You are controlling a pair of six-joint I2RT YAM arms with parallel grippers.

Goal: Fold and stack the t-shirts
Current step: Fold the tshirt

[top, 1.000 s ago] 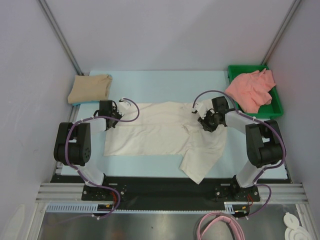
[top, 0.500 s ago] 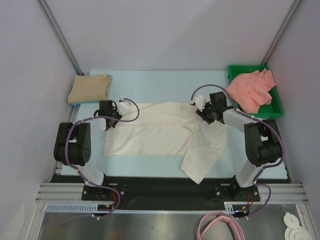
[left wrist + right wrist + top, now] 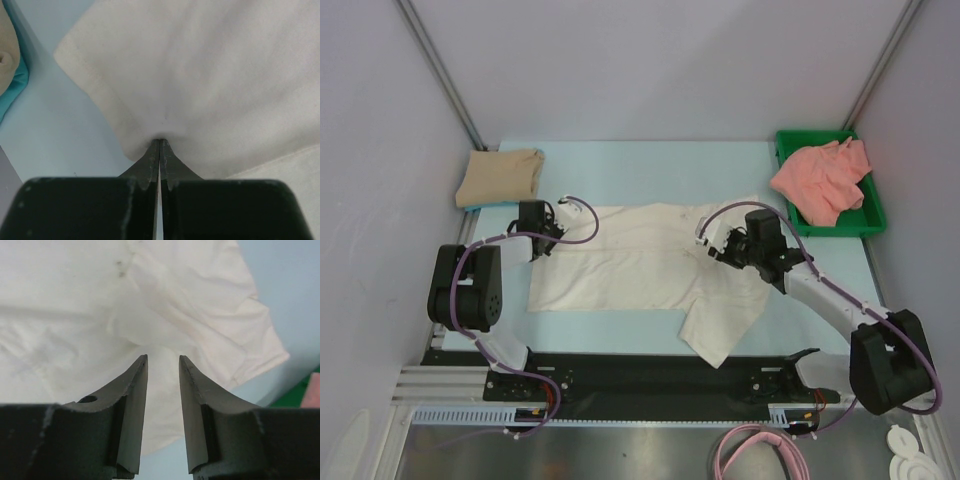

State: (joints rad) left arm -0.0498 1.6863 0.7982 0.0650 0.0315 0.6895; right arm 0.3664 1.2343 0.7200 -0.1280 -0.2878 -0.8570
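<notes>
The cream-white t-shirt (image 3: 630,262) lies spread across the blue table, its right part folded toward the front. My left gripper (image 3: 548,240) is at the shirt's left edge. In the left wrist view it (image 3: 160,141) is shut on a pinch of that cream cloth (image 3: 210,75). My right gripper (image 3: 716,246) hovers over the shirt's right half. Its jaws (image 3: 163,357) stand open with nothing between them, cream cloth (image 3: 75,315) below. A folded tan-beige t-shirt (image 3: 500,177) rests at the back left. The salmon-pink t-shirt (image 3: 820,180) lies crumpled in the tray.
The green tray (image 3: 802,139) sits at the back right corner. White walls close in left and right. The tan shirt lies on a teal patch (image 3: 15,85) close to my left gripper. The black rail (image 3: 640,375) runs along the near edge.
My right gripper has opened wider and shifted slightly left and forward over the shirt, while its arm's elbow swung out to the lower right. The left arm has not moved.
</notes>
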